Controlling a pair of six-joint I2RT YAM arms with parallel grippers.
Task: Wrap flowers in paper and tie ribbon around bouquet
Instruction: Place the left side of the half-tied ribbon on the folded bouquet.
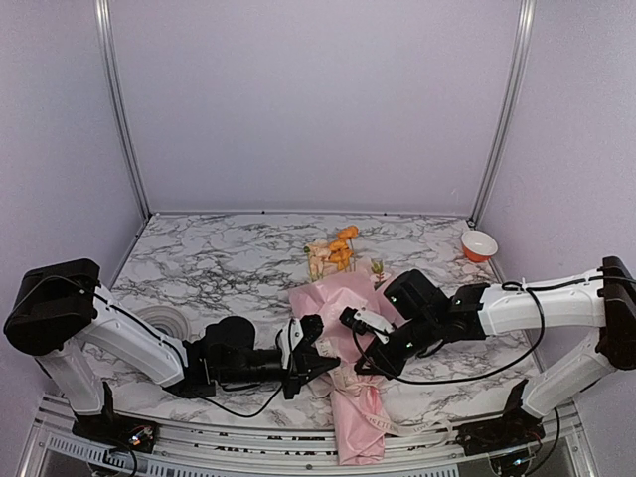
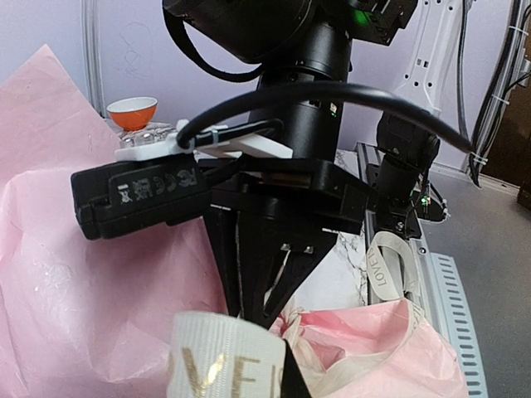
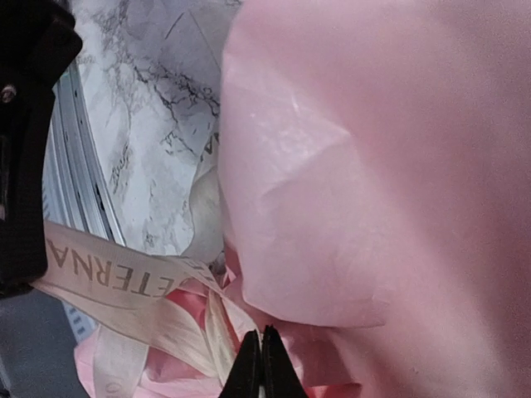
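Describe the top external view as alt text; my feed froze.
A pink paper bouquet lies on the marble table, orange flowers at its far end, with the left hand and right hand meeting at its middle from either side. A grey ringed disc sits at left, a bowl far right.

- The overhead view is lit evenly and softly from above; only faint shadows are thrown on the marble table (image 1: 229, 263).
- No harsh glare is seen there, and detail is kept sharp.
- In the left wrist view the ribbon (image 2: 220, 365) nearest the lens is blurred.
- In the right wrist view the paper (image 3: 373, 166) is rendered soft, dimly lit and out of focus.
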